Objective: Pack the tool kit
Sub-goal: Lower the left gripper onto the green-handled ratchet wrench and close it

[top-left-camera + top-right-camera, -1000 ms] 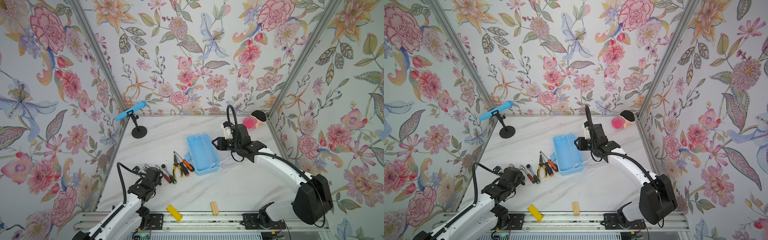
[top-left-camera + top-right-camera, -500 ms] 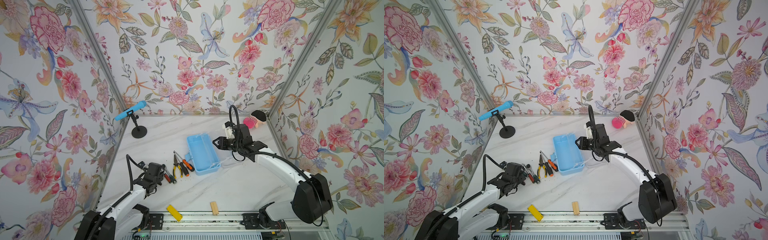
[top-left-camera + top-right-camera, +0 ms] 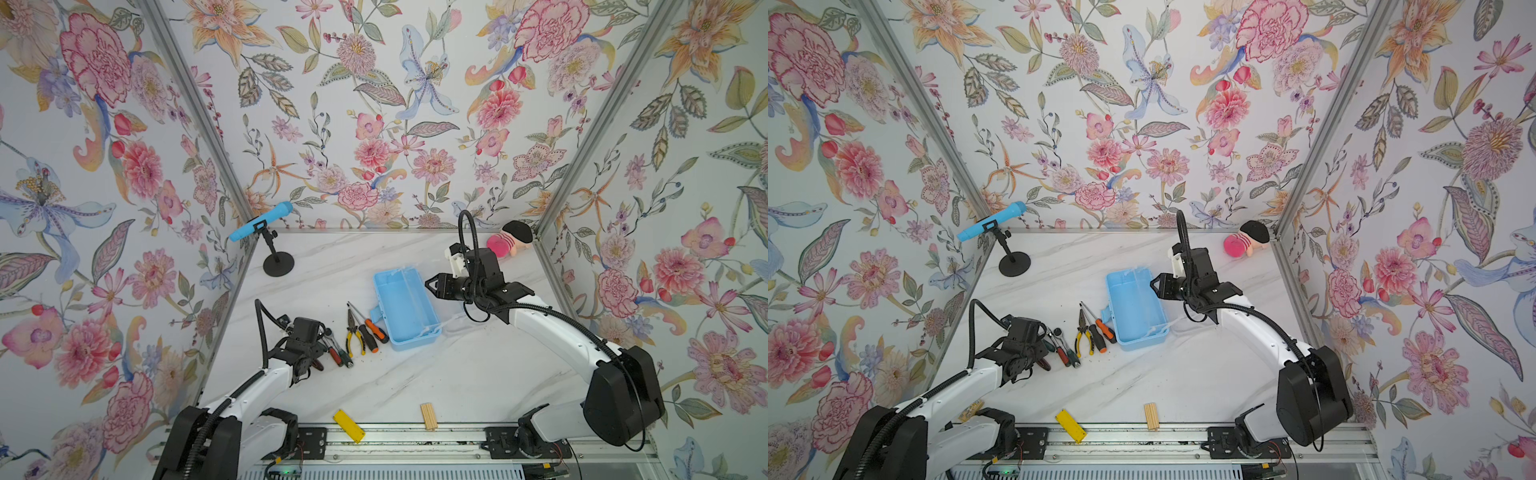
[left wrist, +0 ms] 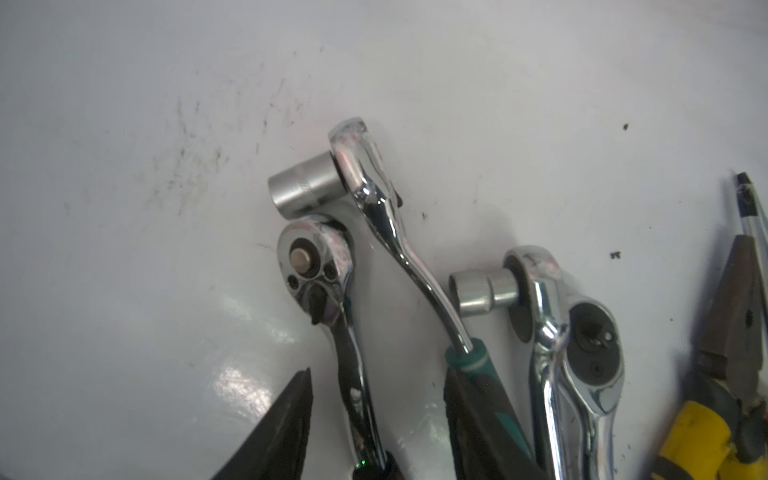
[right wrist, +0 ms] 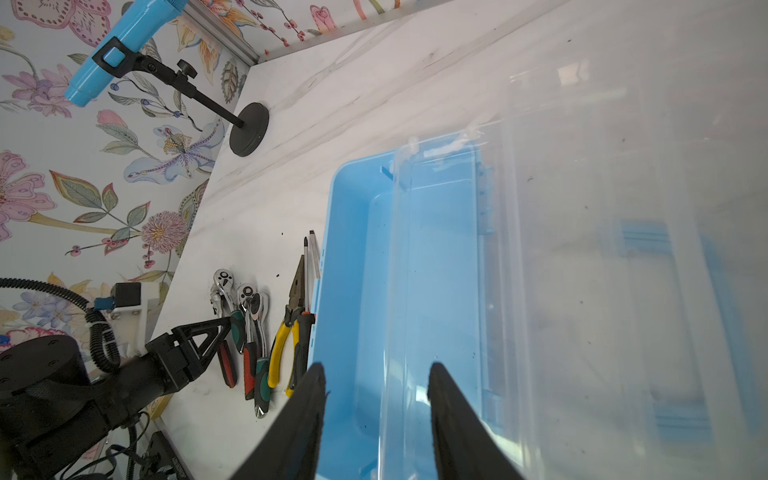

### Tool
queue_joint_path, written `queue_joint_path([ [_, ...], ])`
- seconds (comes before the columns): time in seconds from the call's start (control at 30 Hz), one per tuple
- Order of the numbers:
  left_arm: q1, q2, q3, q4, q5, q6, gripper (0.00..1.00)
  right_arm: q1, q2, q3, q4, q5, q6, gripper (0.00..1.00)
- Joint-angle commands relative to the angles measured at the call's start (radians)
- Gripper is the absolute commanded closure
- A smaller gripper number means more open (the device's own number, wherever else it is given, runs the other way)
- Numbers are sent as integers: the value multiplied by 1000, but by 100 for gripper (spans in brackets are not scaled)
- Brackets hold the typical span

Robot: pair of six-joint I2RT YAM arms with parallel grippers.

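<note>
Left wrist view: the left hand (image 4: 376, 372) has come forward over the tool row in the last second. It now stands open, fingers either side of the end ratchet (image 4: 316, 266), not yet clamped. Pliers (image 3: 353, 332) and screwdrivers (image 3: 376, 330) lie beside it on the table (image 3: 457, 374). The light-blue box (image 3: 403, 303) sits empty, with the right hand (image 5: 376, 368) open by its opened clear lid (image 5: 582, 249). The first pick looks imminent.

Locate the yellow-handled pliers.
In both top views the pliers lie left of centre, between the ratchets on their left and the screwdrivers on their right, with the open blue box just beyond.
</note>
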Motion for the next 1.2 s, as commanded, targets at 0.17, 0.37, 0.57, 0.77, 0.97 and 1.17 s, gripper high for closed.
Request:
queue_joint_path([
  [0.17, 14, 87, 13, 102, 81, 79, 51, -2, 15, -13, 10, 33, 15, 58],
  [0.37, 15, 74, 0, 123, 101, 104, 58, 1, 24, 1, 4, 46, 21, 58],
  [0.57, 13, 103, 27, 128, 107, 154, 64, 7, 25, 18, -7, 48, 28, 58],
  [0.77, 13, 125, 28, 144, 117, 180, 67, 18, 26, 29, -18, 61, 34, 58],
  [0.97, 14, 124, 22, 141, 120, 183, 70, 21, 34, 29, -20, 62, 35, 58],
  [1.17, 14, 122, 25, 132, 125, 189, 83, 21, 38, 35, -21, 60, 37, 58],
])
